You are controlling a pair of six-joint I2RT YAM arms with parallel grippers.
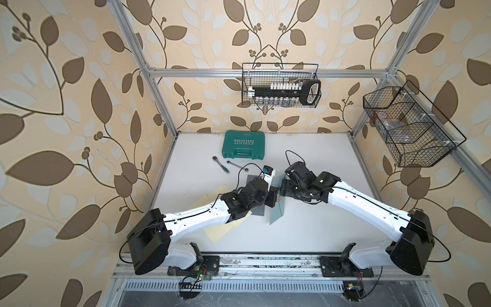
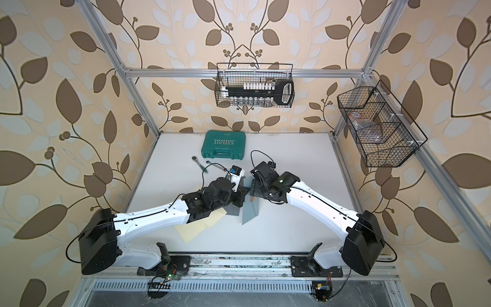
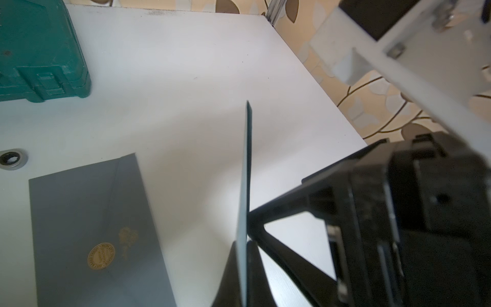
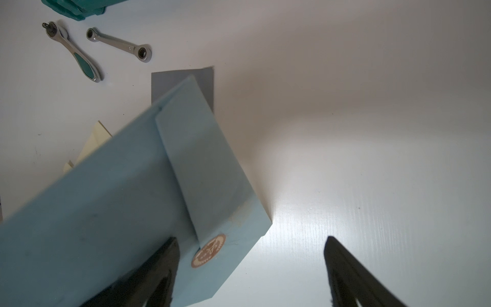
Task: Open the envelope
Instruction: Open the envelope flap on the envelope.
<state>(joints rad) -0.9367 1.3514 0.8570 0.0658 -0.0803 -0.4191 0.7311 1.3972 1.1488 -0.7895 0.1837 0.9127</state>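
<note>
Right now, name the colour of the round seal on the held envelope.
The seal is copper-brown with pale markings; clearest in the right wrist view.

Only legible bit is EXPLOIT, upside down on the green tool case (image 1: 244, 144), upper middle of both top views. Stickers on the blue envelope (image 4: 106, 212) and grey envelope (image 3: 79, 212): too blurry.

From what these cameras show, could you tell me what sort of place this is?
Probably a robot test cell: an aluminium frame backed by leaf wallpaper, a hanging wire basket and a green tool case on the table.
</note>
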